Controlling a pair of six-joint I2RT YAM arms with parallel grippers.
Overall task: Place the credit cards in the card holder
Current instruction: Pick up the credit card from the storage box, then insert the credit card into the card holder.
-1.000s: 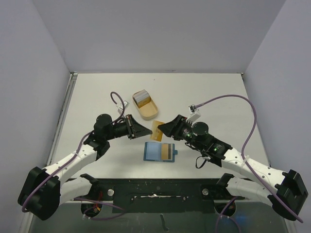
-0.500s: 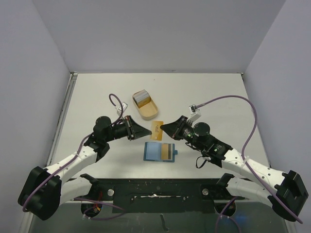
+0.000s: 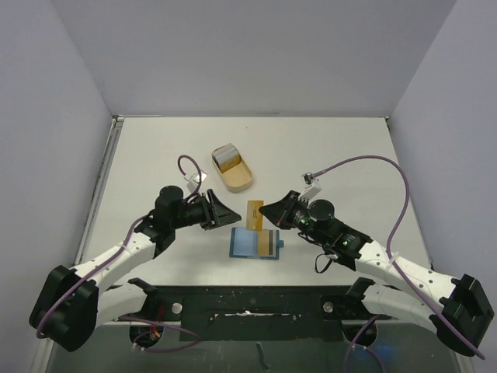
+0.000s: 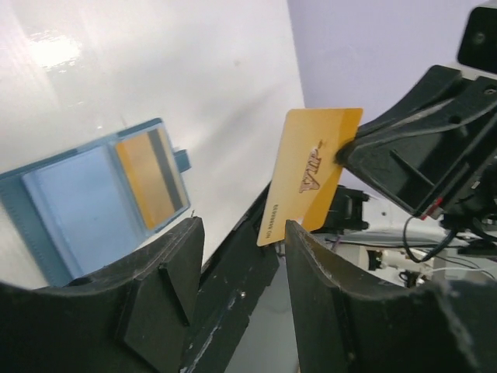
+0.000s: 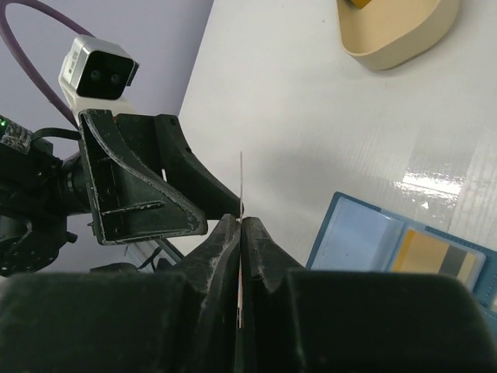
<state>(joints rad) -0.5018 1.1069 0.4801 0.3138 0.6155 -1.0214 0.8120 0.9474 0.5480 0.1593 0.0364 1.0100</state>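
1. Credit cards (image 3: pixel 226 156): a pale stack sits at the far end of the tan tray (image 3: pixel 239 180), on the white table (image 3: pixel 342 148), well apart from both grippers.
2. One orange card (image 3: pixel 253 214) is off the table, held upright in the air just above the far edge of the card holder (image 3: pixel 247 243); gold "VIP" lettering shows on its face in the left wrist view (image 4: pixel 311 186).
3. Right gripper (image 3: pixel 262 210): jaws pressed together on one edge of the orange card; the right wrist view shows the card edge-on between the fingertips (image 5: pixel 241 186).
4. Left gripper (image 3: pixel 233 218): jaws apart with nothing between them; the tips stand just beside the orange card, and whether they touch it cannot be told.
5. Card holder: lying open and flat between the two arms, light blue inside; a striped card (image 3: pixel 268 244), orange with a dark band, sits in its right-hand pocket.
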